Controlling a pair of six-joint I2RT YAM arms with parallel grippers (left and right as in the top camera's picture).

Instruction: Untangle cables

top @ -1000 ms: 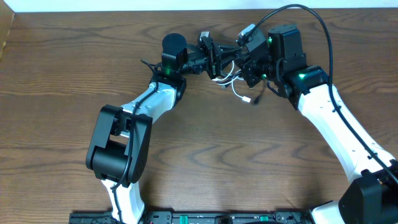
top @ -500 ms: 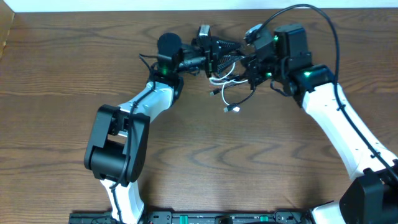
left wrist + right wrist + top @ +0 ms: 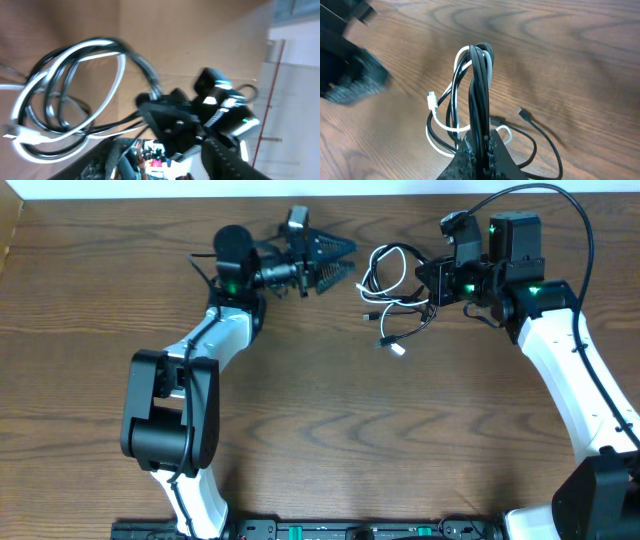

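R tool (image 3: 481,145) clamped on black + white cables (image 3: 476,75), bundle upright; L tool (image 3: 343,262) partly open, empty, well apart.

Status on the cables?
Left gripper open, empty, apart from the cables. Right gripper shut on them, black and white looped together. Nothing else in the way.

GAP: bare counter (image 3: 330,380) strip between left claw (image 3: 346,262) and cables (image 3: 479,90), claw tips apart from the loops | BLOCK: cables coil pinched in right claw (image 3: 430,280), loose plug ends dangling in the air just below it | OPEN: wide counter front and centre, both arms flanking | NOTE: left wrist view blurred, loop clearance possibly tight
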